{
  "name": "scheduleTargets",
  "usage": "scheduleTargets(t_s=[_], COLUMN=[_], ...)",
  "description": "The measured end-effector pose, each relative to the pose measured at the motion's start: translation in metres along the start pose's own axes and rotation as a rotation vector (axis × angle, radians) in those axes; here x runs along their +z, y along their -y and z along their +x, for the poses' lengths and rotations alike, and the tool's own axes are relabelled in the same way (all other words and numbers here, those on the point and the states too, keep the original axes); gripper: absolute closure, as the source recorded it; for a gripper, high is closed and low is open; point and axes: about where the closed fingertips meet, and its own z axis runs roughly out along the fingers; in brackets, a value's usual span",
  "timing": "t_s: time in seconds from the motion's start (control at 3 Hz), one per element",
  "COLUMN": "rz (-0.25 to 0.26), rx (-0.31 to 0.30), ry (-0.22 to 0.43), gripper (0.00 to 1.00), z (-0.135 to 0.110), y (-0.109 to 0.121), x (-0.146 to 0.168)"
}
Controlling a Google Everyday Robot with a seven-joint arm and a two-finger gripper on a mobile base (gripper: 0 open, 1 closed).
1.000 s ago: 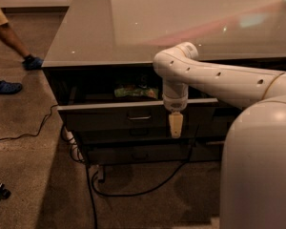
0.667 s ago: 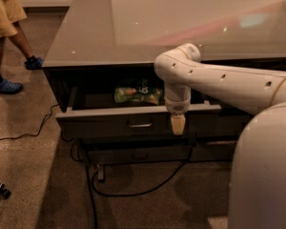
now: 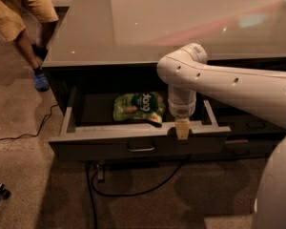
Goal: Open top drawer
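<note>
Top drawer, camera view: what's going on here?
The robot's arm reaches down from the right, with its gripper at the front lip of the top drawer, right of the small loop handle. The drawer stands pulled well out from under the grey counter, showing a green snack bag on its floor. A person in shorts stands by the counter's front left corner.

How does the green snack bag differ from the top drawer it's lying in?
The snack bag is bright green; the top drawer is plain dark grey. The bag is small and crumpled, covering only part of the floor; the drawer is wide, rigid and pulled out. Both sit below the counter. The gripper points down at the drawer's front edge, right of its handle.
</note>
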Motion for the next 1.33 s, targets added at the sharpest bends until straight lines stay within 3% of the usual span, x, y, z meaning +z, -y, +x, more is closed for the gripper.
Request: scheduleTargets(t_s=[0.33,1.0,1.33], rz=[0.000,0.002,0.014], rx=[0.000,-0.001,-0.023], ry=[0.000,0.022,0.122], gripper=[0.00,0.00,0.00], z=[0.0000,0.0012,0.0045], y=[0.0000,0.0026,0.0021], x=[0.0001,0.0027,0.0042])
